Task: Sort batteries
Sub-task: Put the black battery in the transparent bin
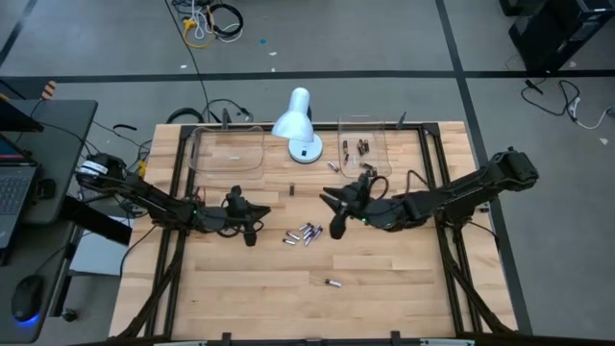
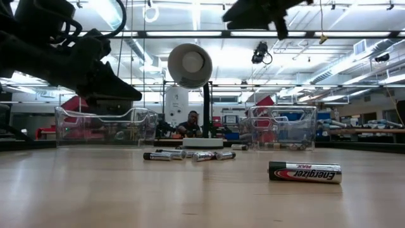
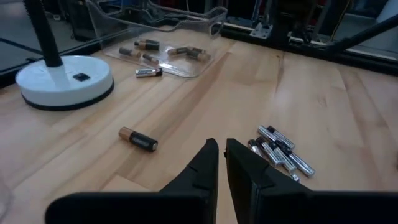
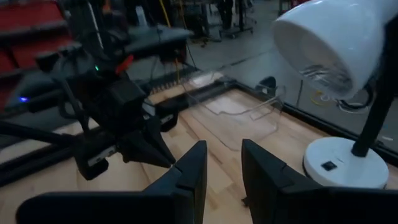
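High view showed my right gripper [image 1: 338, 229] beside the battery cluster [image 1: 304, 234], jaws parted, empty. My left gripper [image 1: 249, 234] waited narrow-jawed on the cluster's other side. Next I judged: descend, pinch one battery.

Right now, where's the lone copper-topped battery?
In the high view the copper-topped battery lies alone mid-table, just in front of the lamp base, between the two trays; the left wrist view shows it lying flat.

Silvery batteries [image 1: 304, 234] clustered lying mid-table, one silvery battery [image 1: 332, 284] apart nearer front, several in right tray
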